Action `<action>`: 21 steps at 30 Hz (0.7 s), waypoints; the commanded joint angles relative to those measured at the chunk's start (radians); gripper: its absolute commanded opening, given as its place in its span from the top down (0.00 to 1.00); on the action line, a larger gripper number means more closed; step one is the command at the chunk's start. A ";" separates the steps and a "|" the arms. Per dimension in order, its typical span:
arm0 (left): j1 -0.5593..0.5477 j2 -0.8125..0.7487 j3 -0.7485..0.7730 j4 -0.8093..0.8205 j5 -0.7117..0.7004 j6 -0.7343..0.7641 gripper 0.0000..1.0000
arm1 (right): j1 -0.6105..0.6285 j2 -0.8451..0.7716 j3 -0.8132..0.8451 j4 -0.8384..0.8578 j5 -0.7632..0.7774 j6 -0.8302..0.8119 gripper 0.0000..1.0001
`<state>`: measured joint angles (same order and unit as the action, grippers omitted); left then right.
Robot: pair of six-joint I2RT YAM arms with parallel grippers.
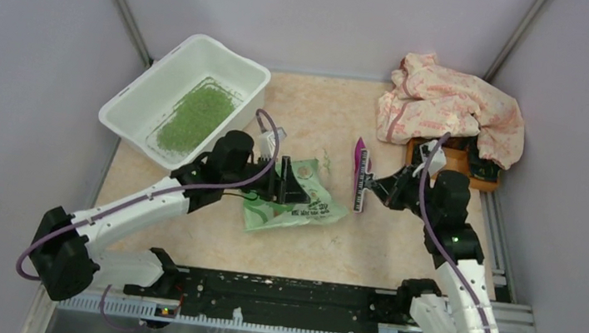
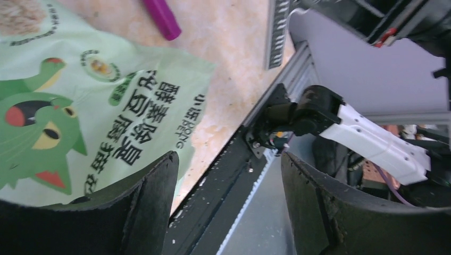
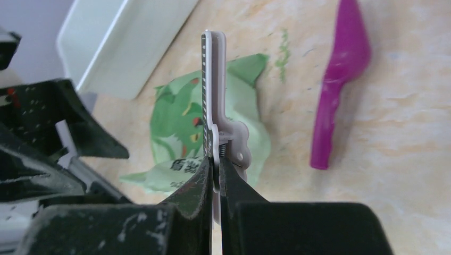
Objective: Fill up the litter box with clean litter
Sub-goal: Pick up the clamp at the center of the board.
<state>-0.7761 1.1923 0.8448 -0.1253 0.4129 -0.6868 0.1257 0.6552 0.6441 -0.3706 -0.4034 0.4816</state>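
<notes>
The white litter box stands at the back left, with a patch of green clean litter on its floor. A light green printed bag lies flat in the middle of the table. My left gripper hovers over the bag, open with nothing between its fingers; the bag shows under the left finger. My right gripper is shut on a long white toothed clip, seen also from above as the clip just right of the bag. The litter box shows in the right wrist view's far corner.
A purple scoop lies beside the clip, and is also in the right wrist view as the scoop. A few green granules are spilt near the bag. A pink patterned cloth covers part of an orange wooden tray at the back right.
</notes>
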 commanded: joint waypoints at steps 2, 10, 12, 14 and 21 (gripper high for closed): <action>0.005 -0.023 -0.030 0.223 0.142 -0.048 0.21 | -0.005 0.021 0.000 0.131 -0.366 0.049 1.00; -0.017 0.006 -0.091 0.448 0.186 -0.060 0.20 | 0.077 0.074 -0.008 0.219 -0.506 0.094 1.00; -0.028 0.020 -0.088 0.476 0.175 -0.050 0.20 | 0.128 0.083 -0.005 0.229 -0.498 0.093 1.00; -0.032 0.032 -0.080 0.485 0.169 -0.036 0.20 | 0.158 0.083 -0.006 0.248 -0.481 0.108 1.00; -0.035 0.033 -0.088 0.538 0.132 -0.020 0.20 | 0.189 0.095 -0.018 0.292 -0.500 0.141 1.00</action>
<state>-0.8062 1.2221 0.7586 0.3302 0.5640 -0.7349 0.2989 0.7521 0.6151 -0.1780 -0.8745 0.5972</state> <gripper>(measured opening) 0.802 0.023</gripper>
